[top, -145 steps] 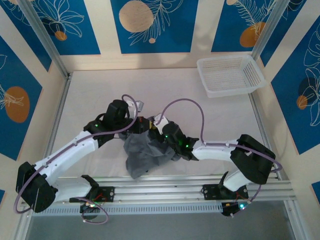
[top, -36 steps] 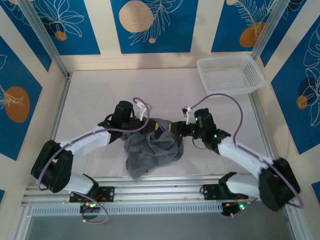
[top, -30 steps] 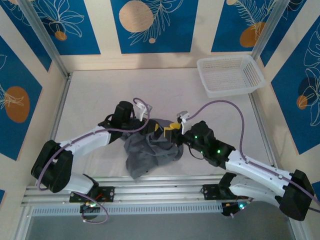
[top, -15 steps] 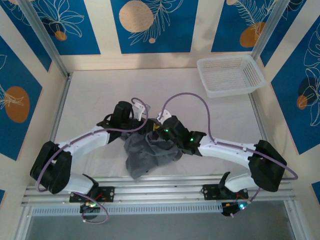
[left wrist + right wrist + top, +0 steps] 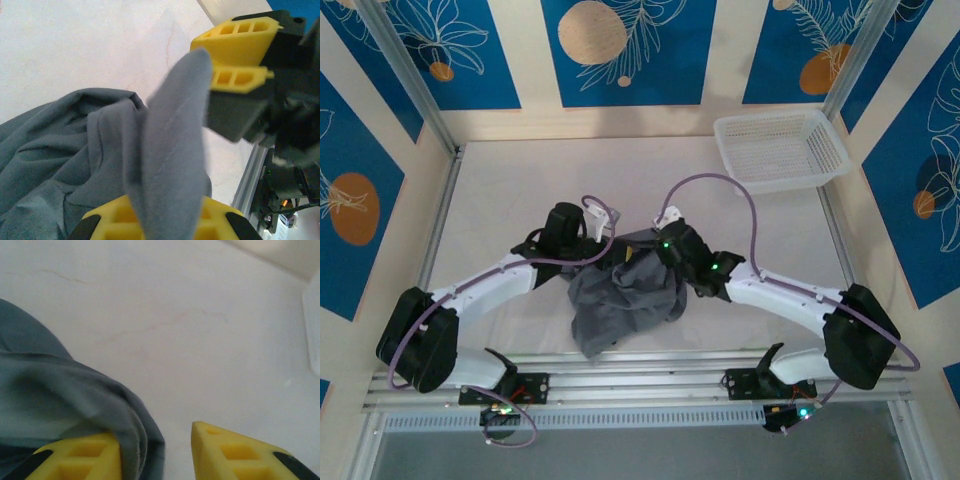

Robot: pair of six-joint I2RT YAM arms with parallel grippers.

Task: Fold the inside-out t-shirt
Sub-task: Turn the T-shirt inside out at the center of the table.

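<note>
Near the front middle of the pale white bench (image 5: pixel 520 190), the plain dark grey, soft-cloth inside-out t-shirt (image 5: pixel 620 300) lies crumpled between both arms, well apart from the white plastic mesh basket (image 5: pixel 775 183) at the far right corner. From above, both arms' tips meet at the heap's far edge, their fingers hard to make out. The left wrist camera is clearer: the left claw (image 5: pixel 160 222) is closed tight on a fold of grey cloth that rises upright, its tip just reaching the right arm's yellow fingers. The right wrist camera shows the right claw (image 5: pixel 155 440) partly open, with bare bench visible in the gap and cloth bunched against one finger, not pinched.
</note>
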